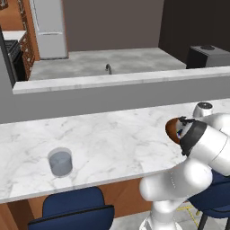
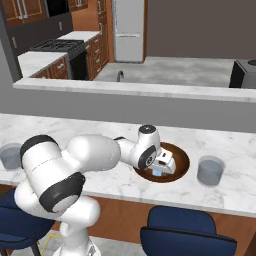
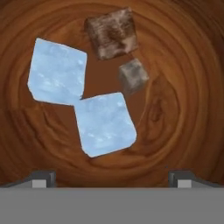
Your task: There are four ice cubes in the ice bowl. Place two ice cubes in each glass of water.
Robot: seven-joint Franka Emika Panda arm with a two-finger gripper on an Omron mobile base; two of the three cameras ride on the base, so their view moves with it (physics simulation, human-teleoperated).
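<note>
No ice is seen in either glass [image 2: 210, 171] – four cubes [image 3: 105, 124] lie in the bowl [image 3: 183, 65], nearest at 12 o'clock of the wide-open, empty gripper [image 3: 112, 179].

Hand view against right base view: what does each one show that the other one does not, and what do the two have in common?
Hand view: a close look down at two pale-blue ice cubes touching at a corner, two smaller brownish cubes beyond them, and the ringed wood grain.

Right base view: one glass of water right of the bowl, another glass at the left edge, the marble counter, and the arm bent down.

Both: the ice bowl and the open gripper over its inside.
</note>
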